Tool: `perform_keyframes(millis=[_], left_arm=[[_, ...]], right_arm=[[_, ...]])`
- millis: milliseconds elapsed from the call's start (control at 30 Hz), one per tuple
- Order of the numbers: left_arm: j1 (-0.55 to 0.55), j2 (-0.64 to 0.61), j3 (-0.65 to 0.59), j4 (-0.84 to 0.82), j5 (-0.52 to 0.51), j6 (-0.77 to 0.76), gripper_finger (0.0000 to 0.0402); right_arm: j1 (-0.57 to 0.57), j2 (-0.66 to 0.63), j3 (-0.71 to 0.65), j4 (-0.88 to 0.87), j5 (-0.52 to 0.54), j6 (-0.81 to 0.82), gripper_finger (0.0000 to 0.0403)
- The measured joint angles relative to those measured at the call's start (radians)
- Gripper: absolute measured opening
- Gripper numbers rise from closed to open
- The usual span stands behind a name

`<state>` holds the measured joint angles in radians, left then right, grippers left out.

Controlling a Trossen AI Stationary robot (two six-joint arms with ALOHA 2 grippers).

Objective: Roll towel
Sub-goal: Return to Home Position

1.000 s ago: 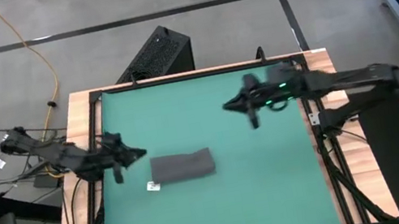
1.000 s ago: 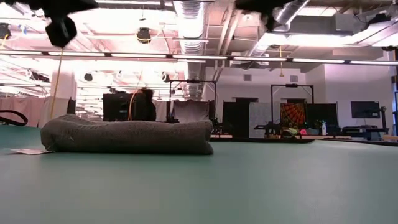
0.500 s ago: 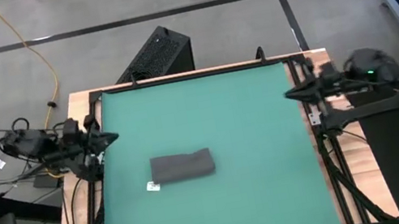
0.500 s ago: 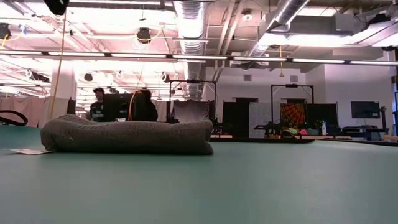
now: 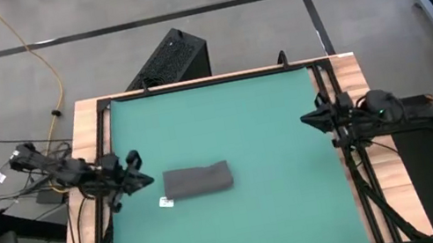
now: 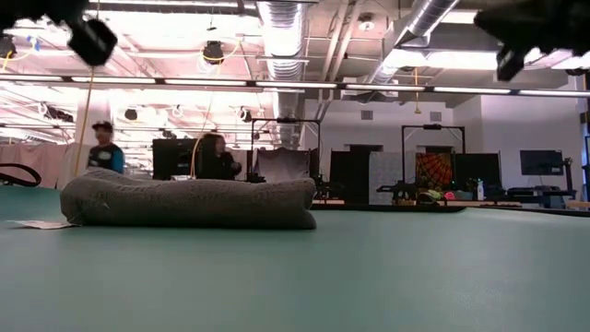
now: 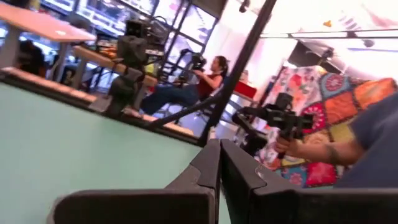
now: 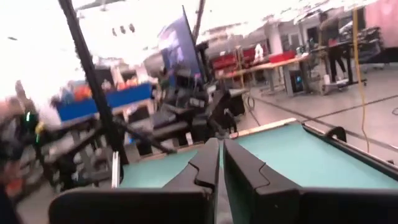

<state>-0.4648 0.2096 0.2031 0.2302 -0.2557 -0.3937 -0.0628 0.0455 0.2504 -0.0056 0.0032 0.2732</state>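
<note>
Charcoal-grey towel [image 5: 197, 179] lies rolled into a short bundle left of centre on the green mat [image 5: 234, 118], with its white tag [image 5: 166, 203] flat beside one end. From table height its far side is hidden. Left arm [image 5: 73, 171] hangs at the mat's left edge, near the towel but apart, jaws closed on nothing. Right arm [image 5: 375, 107] sits at the right edge of the table [image 5: 85, 127], well apart, jaws likewise closed. A person [image 6: 106, 152] shows small in the room behind.

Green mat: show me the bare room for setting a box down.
Bare: the mat from the towel to the right gripper at the right edge, plus the bands off the towel's long sides. Crowded: mid-left, where the left gripper sits beside the towel and its white tag.
</note>
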Motion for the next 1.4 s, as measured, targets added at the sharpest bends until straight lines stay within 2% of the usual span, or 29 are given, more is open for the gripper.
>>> perform_keyframes(millis=[67, 200, 267, 433, 633, 733, 933, 1100, 1400], left_arm=[[0.0, 0.001, -0.07, 0.064, -0.019, -0.002, 0.0], [0.0, -0.003, -0.19, 0.204, -0.02, -0.023, 0.0], [0.001, -0.003, -0.191, 0.144, -0.018, -0.074, 0.0], [0.002, -0.011, -0.192, 0.096, -0.002, -0.055, 0.0], [0.002, -0.013, -0.192, 0.079, -0.011, 0.053, 0.0], [0.002, -0.013, -0.192, 0.008, -0.011, 0.071, 0.0], [0.002, -0.013, -0.192, -0.128, -0.026, 0.058, 0.0], [0.002, -0.013, -0.192, -0.146, -0.051, 0.072, 0.0], [0.0, -0.033, -0.192, -0.147, 0.019, 0.07, 0.0]], right_arm=[[0.0, -0.044, -0.077, 0.061, 0.005, 0.019, 0.0048], [0.004, -0.037, -0.196, 0.2, 0.006, 0.034, 0.0048], [0.004, -0.037, -0.234, 0.282, 0.008, 0.037, 0.0048], [0.003, -0.042, -0.241, 0.194, 0.036, 0.035, 0.0048], [0.003, -0.043, -0.242, 0.051, 0.099, 0.05, 0.0048], [0.003, -0.042, -0.242, 0.048, 0.1, 0.044, 0.0048], [0.003, -0.04, -0.242, 0.041, 0.099, -0.064, 0.0048], [0.002, -0.04, -0.242, 0.038, 0.1, -0.122, 0.0048], [0.002, -0.04, -0.242, 0.035, 0.1, -0.125, 0.0048]])
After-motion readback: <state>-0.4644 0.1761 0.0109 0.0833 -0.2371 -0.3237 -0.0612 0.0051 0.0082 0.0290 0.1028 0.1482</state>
